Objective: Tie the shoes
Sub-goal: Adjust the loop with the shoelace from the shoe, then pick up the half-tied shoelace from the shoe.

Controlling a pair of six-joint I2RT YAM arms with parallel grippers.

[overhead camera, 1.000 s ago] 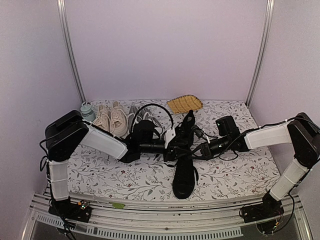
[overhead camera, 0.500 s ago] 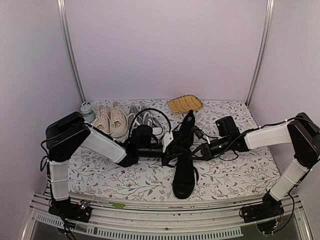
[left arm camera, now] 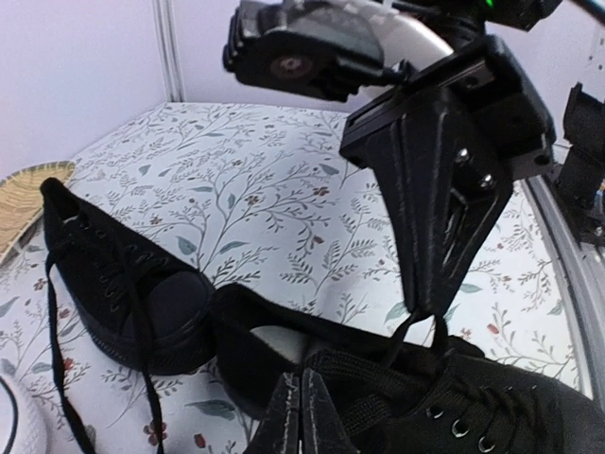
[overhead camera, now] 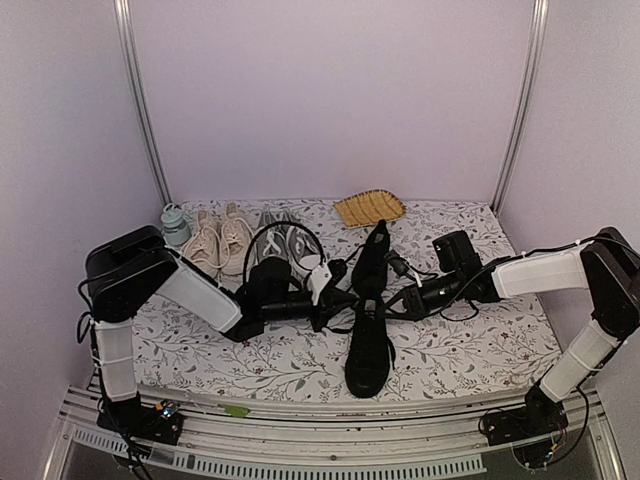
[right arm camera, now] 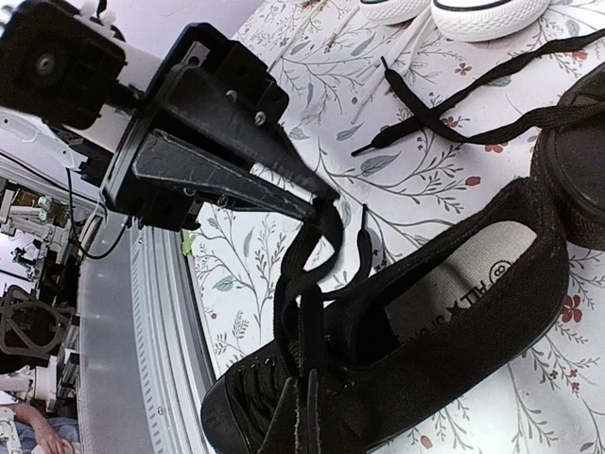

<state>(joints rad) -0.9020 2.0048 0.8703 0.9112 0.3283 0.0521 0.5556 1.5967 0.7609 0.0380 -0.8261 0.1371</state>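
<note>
Two black sneakers lie mid-table. The near shoe (overhead camera: pixel 367 355) points its toe at the table front. The far shoe (overhead camera: pixel 372 252) lies behind it. My left gripper (overhead camera: pixel 330 286) is left of the near shoe's opening and shut on a black lace. In the right wrist view its tip (right arm camera: pixel 326 200) pinches a lace loop (right arm camera: pixel 307 274) held up above the shoe (right arm camera: pixel 454 350). My right gripper (overhead camera: pixel 396 300) is at the shoe's right side, shut on the other lace strand (right arm camera: pixel 304 411). In the left wrist view its tip (left arm camera: pixel 427 307) holds lace over the shoe (left arm camera: pixel 454 397).
A beige pair (overhead camera: pixel 222 240) and a grey pair with white toe caps (overhead camera: pixel 285 235) stand at the back left, next to a small pale jar (overhead camera: pixel 174 222). A woven yellow tray (overhead camera: pixel 369 208) lies at the back. The metal rail (overhead camera: pixel 330 420) runs along the front.
My left gripper has moved left, away from the near shoe, drawing the lace with it. The right gripper has hardly moved.
</note>
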